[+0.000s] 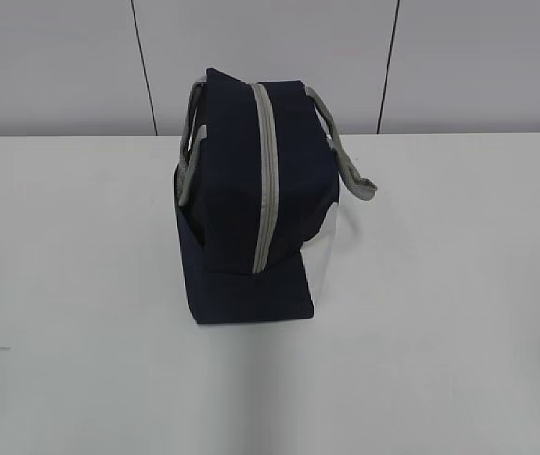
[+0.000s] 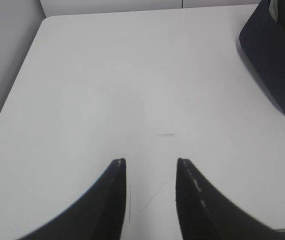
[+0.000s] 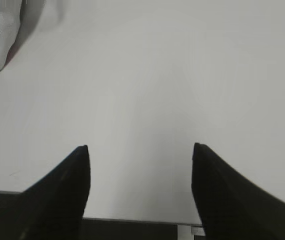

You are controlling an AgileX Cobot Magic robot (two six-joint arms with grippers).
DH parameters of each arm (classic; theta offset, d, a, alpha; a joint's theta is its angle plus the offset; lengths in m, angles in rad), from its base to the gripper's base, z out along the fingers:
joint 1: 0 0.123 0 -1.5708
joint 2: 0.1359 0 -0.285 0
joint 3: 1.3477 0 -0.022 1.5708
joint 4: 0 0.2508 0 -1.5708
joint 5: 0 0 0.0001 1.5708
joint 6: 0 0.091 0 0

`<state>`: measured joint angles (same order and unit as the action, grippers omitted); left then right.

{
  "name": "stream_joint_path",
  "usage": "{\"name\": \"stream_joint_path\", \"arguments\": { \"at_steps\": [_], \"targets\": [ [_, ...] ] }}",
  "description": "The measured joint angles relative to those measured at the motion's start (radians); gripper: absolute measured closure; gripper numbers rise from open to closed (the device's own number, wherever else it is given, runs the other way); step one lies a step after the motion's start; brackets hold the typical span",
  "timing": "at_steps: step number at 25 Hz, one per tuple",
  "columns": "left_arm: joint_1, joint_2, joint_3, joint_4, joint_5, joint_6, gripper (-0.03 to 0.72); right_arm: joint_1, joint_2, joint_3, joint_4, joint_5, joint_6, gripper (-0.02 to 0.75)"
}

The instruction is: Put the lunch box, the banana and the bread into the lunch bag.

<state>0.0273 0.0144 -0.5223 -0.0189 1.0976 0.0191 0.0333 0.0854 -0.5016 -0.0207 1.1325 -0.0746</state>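
Both sets of jaws stood apart and empty, the left gripper (image 2: 147, 162) parted narrowly, the right gripper (image 3: 138, 147) wider, each hovering over bare counter (image 1: 459, 332). The bag (image 1: 251, 199) sat mid-counter, its grey zipper (image 1: 264, 180) seemingly closed along the top. The sensible opening move looked to be steadying the bag with one arm while the other worked the zipper open. Box, banana and bread appeared in no view, and neither arm showed in the exterior view. The zipper's pull was hard to make out.
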Motion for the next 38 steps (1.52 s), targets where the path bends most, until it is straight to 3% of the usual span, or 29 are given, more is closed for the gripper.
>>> {"name": "stream_joint_path", "arguments": {
  "at_steps": [9,38],
  "targets": [
    [0.004,-0.004,0.000,0.000,0.000,0.000,0.452,-0.137,-0.102,0.000,0.000,0.002,0.000,0.239],
    [0.004,-0.004,0.000,0.000,0.000,0.000,0.453,-0.139,-0.102,0.000,0.000,0.004,0.000,0.237]
  ]
}}
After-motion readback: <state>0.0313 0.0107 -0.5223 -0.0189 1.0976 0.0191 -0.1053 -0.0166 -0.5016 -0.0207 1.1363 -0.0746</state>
